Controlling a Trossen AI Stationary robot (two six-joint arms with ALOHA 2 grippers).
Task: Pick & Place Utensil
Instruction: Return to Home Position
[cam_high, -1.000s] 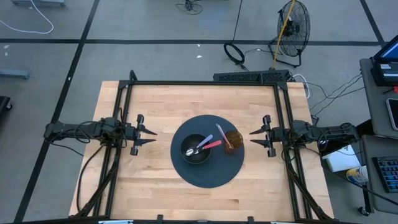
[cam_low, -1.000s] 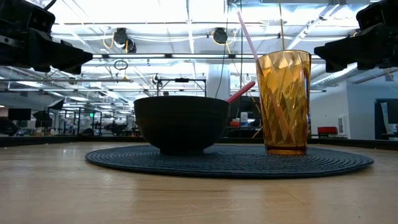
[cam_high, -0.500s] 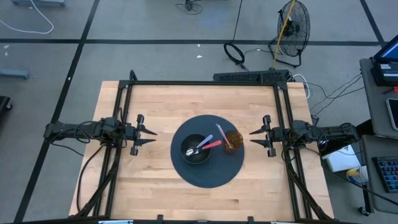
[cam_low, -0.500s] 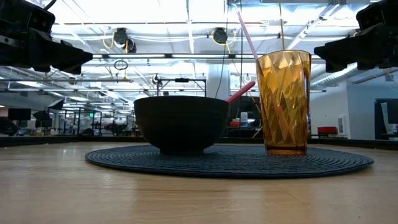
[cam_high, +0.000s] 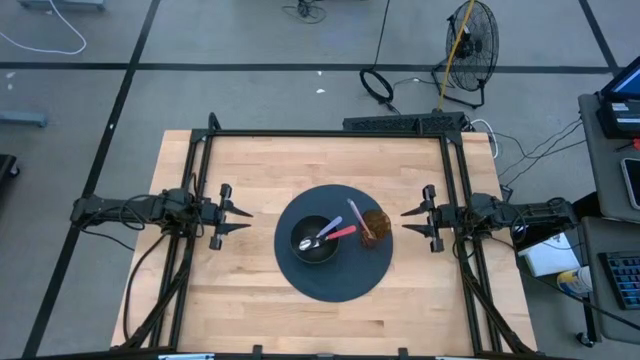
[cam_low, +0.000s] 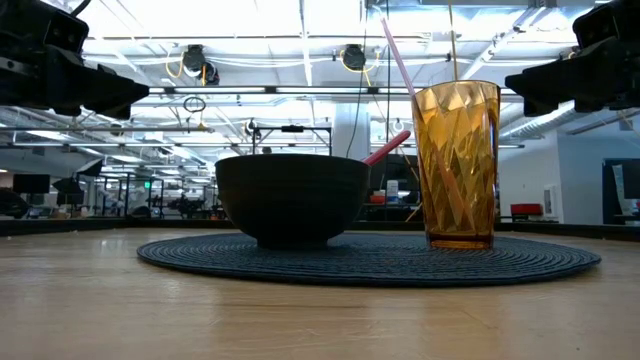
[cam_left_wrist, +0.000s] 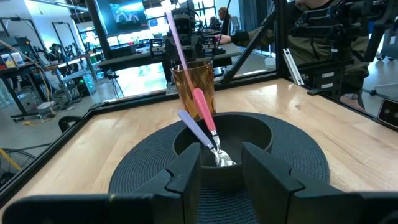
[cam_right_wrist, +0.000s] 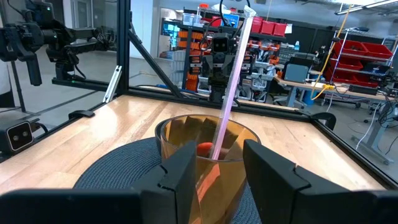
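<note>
- Homing the arms looks like the step in hand: the left gripper (cam_high: 244, 220) and right gripper (cam_high: 406, 220) hang at opposite sides of the table (cam_high: 250, 300), well apart from the mat (cam_high: 335, 285), fingers spread and empty.
- Nothing seems left to place; the next move should only settle the arms.
- Count: one mat, one black bowl (cam_high: 312, 246), one amber cup (cam_high: 377, 226) beside it on the right arm's side, one pink straw (cam_high: 356, 220) in the cup, and two utensils in the bowl: a blue-handled spoon (cam_high: 322, 232) and a pink-handled utensil (cam_high: 343, 232).

No readable text, labels or numbers anywhere.
</note>
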